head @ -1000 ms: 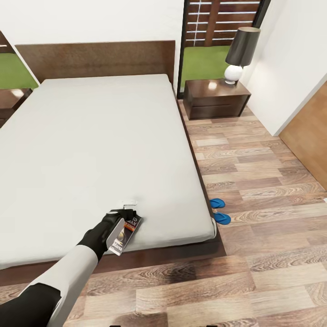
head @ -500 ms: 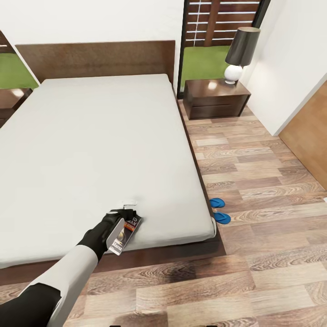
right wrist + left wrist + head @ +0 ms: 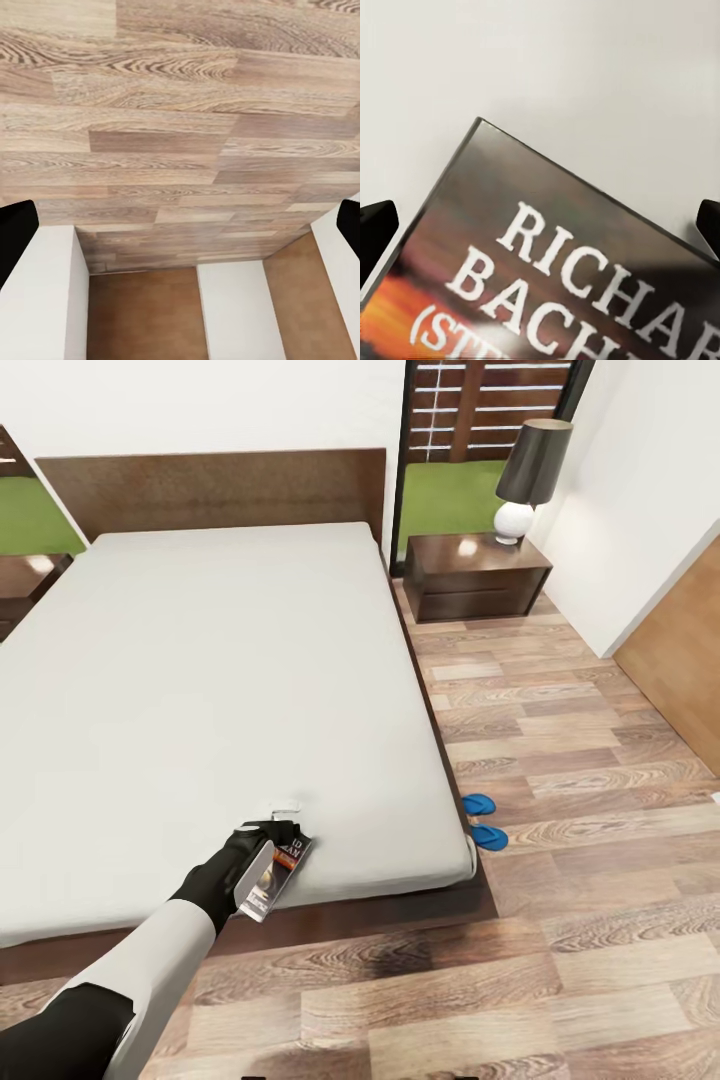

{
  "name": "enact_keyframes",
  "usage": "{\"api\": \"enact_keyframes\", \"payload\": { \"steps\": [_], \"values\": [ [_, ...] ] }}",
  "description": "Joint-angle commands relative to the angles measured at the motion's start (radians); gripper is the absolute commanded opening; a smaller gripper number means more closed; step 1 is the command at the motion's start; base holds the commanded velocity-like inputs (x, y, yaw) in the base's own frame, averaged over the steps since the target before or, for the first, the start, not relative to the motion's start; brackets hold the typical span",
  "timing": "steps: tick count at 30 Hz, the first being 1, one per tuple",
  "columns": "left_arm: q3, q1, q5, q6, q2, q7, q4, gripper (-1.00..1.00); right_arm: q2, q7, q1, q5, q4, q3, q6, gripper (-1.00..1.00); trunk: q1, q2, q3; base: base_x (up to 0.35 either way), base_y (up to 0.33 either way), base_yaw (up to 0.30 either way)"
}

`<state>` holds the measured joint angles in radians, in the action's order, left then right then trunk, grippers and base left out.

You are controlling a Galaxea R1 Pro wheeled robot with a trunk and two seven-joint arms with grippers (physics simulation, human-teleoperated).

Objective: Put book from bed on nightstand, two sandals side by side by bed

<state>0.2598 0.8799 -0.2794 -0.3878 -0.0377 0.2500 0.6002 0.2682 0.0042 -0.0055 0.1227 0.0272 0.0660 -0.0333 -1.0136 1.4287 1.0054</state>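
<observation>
Left gripper (image 3: 272,847): clamped on thin dark orange-banded paperback book (image 3: 272,872), over foot edge of pale-grey bed (image 3: 230,660).
Right gripper: fingers apart, empty.
Risk: edge grip, book may pivot or slip in transit.

Book (image 3: 277,871) sits at the foot end of the bed (image 3: 230,690), near its R corner, tilted w/ one edge lifted off the pale-grey mattress. Dark cover, orange band, white "RICHARD BACHMAN" lettering seen close in my left wrist view (image 3: 547,277). My left end effector (image 3: 262,847) is at the book, jaws either side. Two blue sandals (image 3: 484,822) lie on wood floor, side by side, just beside bed's R edge. Nightstand (image 3: 476,577) stands R of the headboard.
</observation>
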Motion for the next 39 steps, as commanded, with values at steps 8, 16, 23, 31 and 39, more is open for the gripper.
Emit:
{"api": "enact_keyframes", "payload": {
  "steps": [8, 16, 23, 31, 39],
  "values": [
    [0.006, 0.001, -0.011, -0.003, 0.001, 0.009, 0.001, 1.0, 0.0, 0.0, -0.001, 0.005, 0.002, 0.006, -0.004, 1.0, 0.0, 0.0, 0.0, -0.036, 0.012, 0.0],
    [0.006, 0.001, -0.011, -0.003, 0.001, 0.009, 0.001, 1.0, 0.001, 0.0, -0.001, 0.005, 0.003, 0.006, -0.004, 1.0, 0.0, 0.0, 0.0, -0.006, 0.002, 0.0],
    [0.006, 0.0, -0.011, -0.003, 0.001, 0.009, 0.001, 1.0, 0.0, 0.0, -0.001, 0.005, 0.002, 0.006, -0.004, 1.0, 0.0, 0.0, 0.0, -0.01, 0.004, 0.0],
    [0.006, 0.001, -0.011, -0.003, 0.001, 0.01, 0.001, 1.0, 0.0, 0.0, -0.001, 0.005, 0.002, 0.006, -0.004, 1.0, 0.0, 0.0, 0.0, -0.046, 0.029, 0.0],
    [0.006, 0.001, -0.011, -0.003, 0.001, 0.009, 0.001, 1.0, 0.0, 0.0, -0.001, 0.005, 0.002, 0.006, -0.004, 1.0, 0.0, 0.0, 0.0, -0.011, 0.007, 0.0]
  ]
}}
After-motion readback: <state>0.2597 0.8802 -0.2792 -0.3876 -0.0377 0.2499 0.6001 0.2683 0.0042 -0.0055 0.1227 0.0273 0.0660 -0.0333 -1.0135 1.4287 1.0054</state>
